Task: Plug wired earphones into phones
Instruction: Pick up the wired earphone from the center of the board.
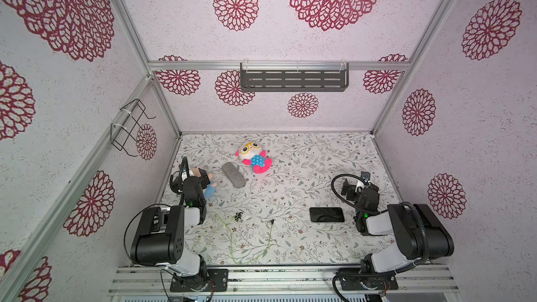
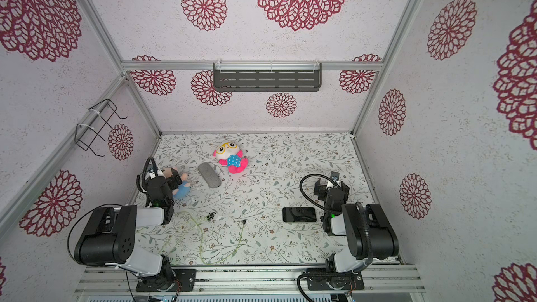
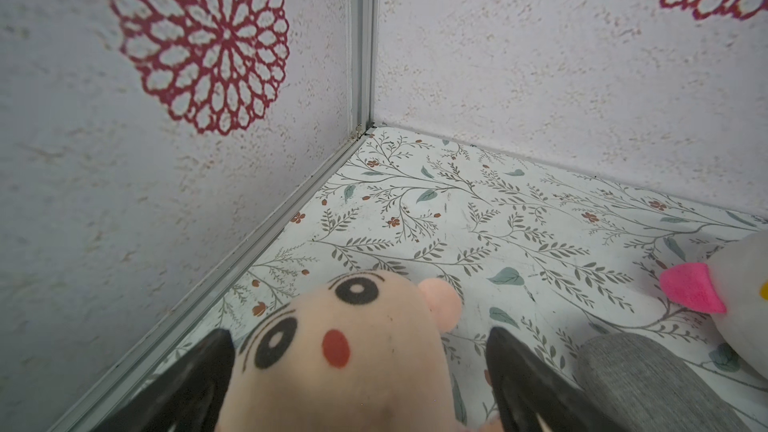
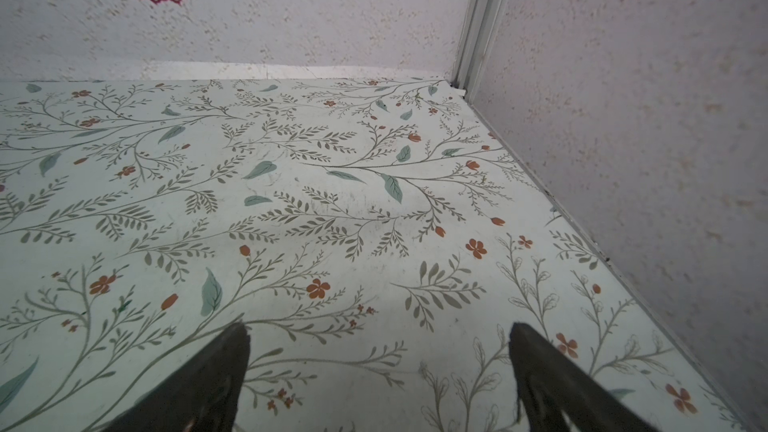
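The wired earphones [image 1: 232, 236] lie on the floral table near the front. Their pale yellow-green cable loops from the black-and-white earbuds [image 1: 239, 216] to the small dark plug [image 1: 272, 221], which lies loose in both top views. The black phone [image 1: 327, 214] [image 2: 300, 214] lies flat to the right of the plug. My left gripper [image 1: 201, 174] [image 3: 358, 331] is open at the far left, its fingers either side of a peach-headed doll's head [image 3: 353, 371]. My right gripper [image 1: 359, 184] [image 4: 378, 326] is open over bare table just beyond the phone, with nothing between its fingers.
The doll's blue body [image 1: 209, 189] lies by the left wall. A grey pouch [image 1: 233, 174] and a pink-and-white plush [image 1: 252, 156] lie behind the earphones. A dark shelf [image 1: 293, 80] hangs on the back wall and a wire rack [image 1: 130, 127] on the left wall.
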Motion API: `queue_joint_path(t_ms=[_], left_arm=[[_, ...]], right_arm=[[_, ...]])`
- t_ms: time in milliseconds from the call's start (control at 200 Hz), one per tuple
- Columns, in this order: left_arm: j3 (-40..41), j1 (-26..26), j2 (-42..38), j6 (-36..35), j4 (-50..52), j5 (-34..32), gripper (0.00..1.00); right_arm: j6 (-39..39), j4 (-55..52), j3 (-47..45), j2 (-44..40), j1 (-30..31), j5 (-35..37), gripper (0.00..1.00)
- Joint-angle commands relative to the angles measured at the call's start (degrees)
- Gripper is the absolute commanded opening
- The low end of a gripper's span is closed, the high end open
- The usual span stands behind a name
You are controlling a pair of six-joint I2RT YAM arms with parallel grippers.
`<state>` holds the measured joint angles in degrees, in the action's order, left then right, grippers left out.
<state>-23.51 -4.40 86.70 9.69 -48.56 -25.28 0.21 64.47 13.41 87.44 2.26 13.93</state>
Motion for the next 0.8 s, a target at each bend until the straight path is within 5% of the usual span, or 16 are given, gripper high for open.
queue_joint_path(t_ms=[0,80,190,255,370,605,796], left_arm=[[-2.42,0.64,-8.67,1.06,10.64,-3.67,0.98],[-6.58,0.98,-14.94,7.39,24.46,-7.62,0.98],[-9.59,0.65,-22.41,19.27,36.53,-8.01,0.98],[-11.76,-0.4,-26.31,21.62,42.02,0.89,0.98],[-19.32,2.68,-30.85,21.46,56.08,13.64,0.96],[-36.82,33.85,-22.57,23.89,89.62,7.71,0.74],[-40.37,55.42,-12.66,36.79,96.59,6.84,0.6]], right_arm=[[1.84,-5.14,2.91,-6.72,0.01,2.89,0.99],[5.47,-16.34,6.04,-12.23,0.03,7.41,0.99],[20.33,-37.88,12.03,-18.19,-0.39,17.81,0.99],[28.57,-45.37,12.98,-20.76,-0.93,21.87,0.99],[28.82,-49.45,13.06,-25.64,-2.17,13.17,0.99],[29.13,-70.76,20.23,-31.8,-2.17,10.64,0.99],[29.92,-79.76,22.54,-34.91,-2.15,5.57,0.99]])
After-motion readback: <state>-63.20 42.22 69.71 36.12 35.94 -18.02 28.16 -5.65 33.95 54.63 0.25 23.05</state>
